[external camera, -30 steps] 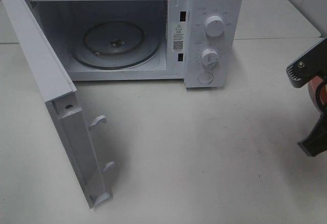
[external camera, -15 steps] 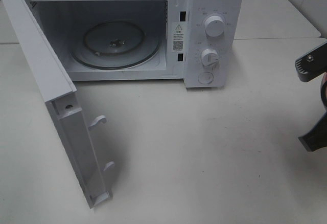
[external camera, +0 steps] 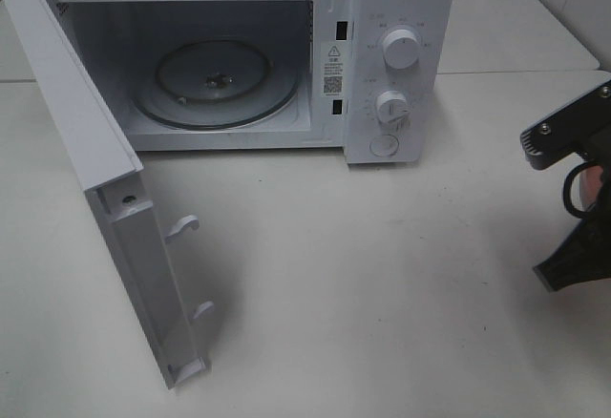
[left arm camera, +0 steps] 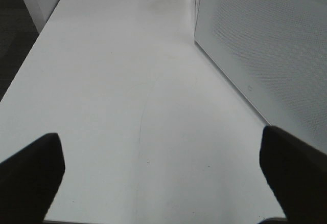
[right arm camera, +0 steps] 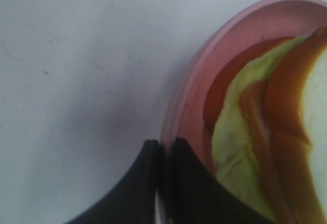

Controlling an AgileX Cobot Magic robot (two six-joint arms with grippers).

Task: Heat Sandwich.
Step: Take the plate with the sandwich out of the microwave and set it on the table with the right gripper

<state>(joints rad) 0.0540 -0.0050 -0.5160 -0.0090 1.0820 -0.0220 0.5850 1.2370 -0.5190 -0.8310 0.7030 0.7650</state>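
Note:
The white microwave (external camera: 396, 65) stands at the back with its door (external camera: 105, 179) swung open to the left and its glass turntable (external camera: 218, 79) bare. My right gripper (external camera: 582, 198) is at the right edge of the exterior view. In the right wrist view it (right arm camera: 164, 147) is shut on the rim of the pink plate (right arm camera: 204, 75). The plate carries the sandwich (right arm camera: 265, 132), with tan crust, yellow-green and reddish filling. Only a sliver of the plate (external camera: 594, 184) shows in the exterior view. My left gripper (left arm camera: 163, 178) is open and empty over bare table.
The open door juts forward across the left of the white table (external camera: 382, 275). A white perforated panel of the microwave (left arm camera: 265, 45) stands beside my left gripper. The table's edge (left arm camera: 36, 40) runs along the other side in the left wrist view.
My right gripper with the plate drifted right toward the frame edge, then came back left and slightly lower. The microwave and door have not moved.

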